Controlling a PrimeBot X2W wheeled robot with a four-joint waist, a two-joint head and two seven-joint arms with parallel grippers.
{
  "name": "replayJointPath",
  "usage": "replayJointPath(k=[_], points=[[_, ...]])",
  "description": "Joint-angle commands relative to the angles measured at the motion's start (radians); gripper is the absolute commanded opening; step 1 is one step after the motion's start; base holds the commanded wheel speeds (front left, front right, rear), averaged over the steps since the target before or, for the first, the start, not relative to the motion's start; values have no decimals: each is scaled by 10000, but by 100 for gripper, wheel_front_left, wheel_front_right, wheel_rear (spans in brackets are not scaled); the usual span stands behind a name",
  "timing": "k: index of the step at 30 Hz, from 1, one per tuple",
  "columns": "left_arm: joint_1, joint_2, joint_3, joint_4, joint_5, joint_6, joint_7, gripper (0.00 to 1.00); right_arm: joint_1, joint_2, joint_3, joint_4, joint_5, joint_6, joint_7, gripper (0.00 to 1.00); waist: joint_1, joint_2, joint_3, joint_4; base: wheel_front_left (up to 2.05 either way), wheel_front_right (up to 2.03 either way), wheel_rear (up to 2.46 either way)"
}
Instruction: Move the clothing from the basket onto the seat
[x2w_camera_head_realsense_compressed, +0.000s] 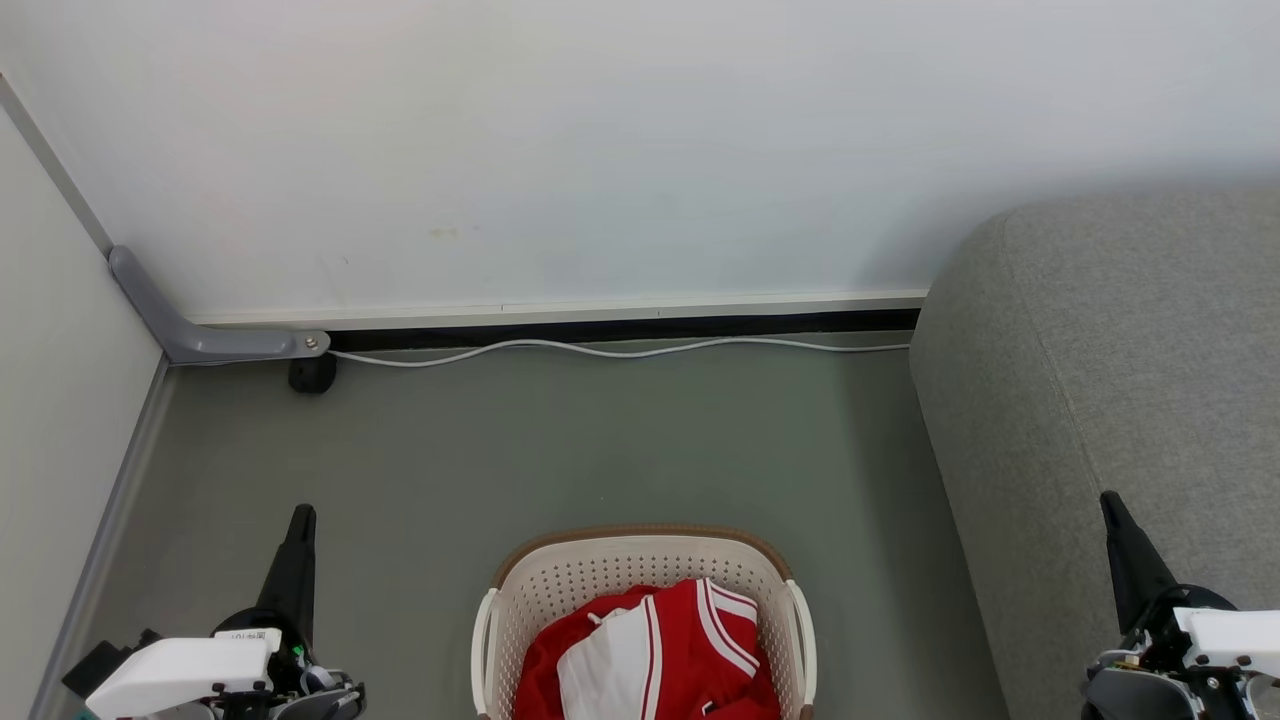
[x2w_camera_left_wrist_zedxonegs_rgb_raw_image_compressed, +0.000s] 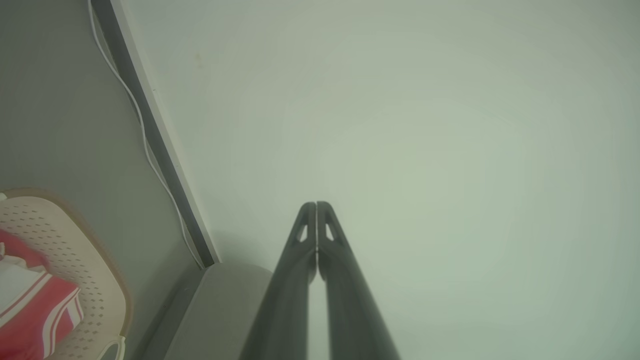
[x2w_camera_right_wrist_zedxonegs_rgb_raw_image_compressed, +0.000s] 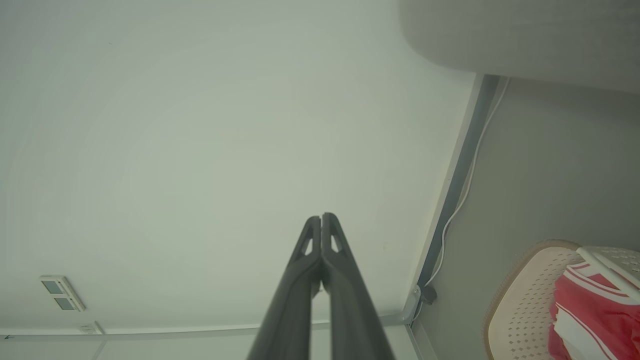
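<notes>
While tip-to-tip, left fingers (x2w_camera_head_realsense_compressed: 296, 560), right fingers (x2w_camera_head_realsense_compressed: 1130, 560) either side of basket (x2w_camera_head_realsense_compressed: 640, 532); bare floor (x2w_camera_head_realsense_compressed: 600, 440) to seat (x2w_camera_head_realsense_compressed: 1100, 350) edge.

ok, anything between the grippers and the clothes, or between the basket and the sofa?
Nothing visible. The clothing lies uncovered in the basket, between the shut left gripper and right gripper. Only floor separates basket and seat; the cable runs along the wall.

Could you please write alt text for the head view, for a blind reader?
Red-and-white clothing lies in a cream basket on the floor, between the shut left gripper and right gripper; the grey seat stands at right.
</notes>
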Motion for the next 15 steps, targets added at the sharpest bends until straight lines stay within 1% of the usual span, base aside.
replayJointPath(k=[1, 12, 13, 15], points=[[-577, 177, 322, -289, -40, -73, 62, 0, -335, -100, 173, -307, 118, 16, 75, 0, 0, 0, 0, 0, 0, 0, 0], [-577, 177, 322, -289, -40, -73, 62, 0, -335, -100, 173, -307, 118, 16, 75, 0, 0, 0, 0, 0, 0, 0, 0], [17, -9, -3, 35, 1, 2, -4, 100, 7, 2, 10, 37, -4, 0, -1, 100, 0, 0, 1, 0, 0, 0, 0], [135, -97, -15, 254, 3, 11, -18, 100, 114, 66, 43, 245, -5, 0, -1, 100, 0, 0, 2, 0, 0, 0, 0]])
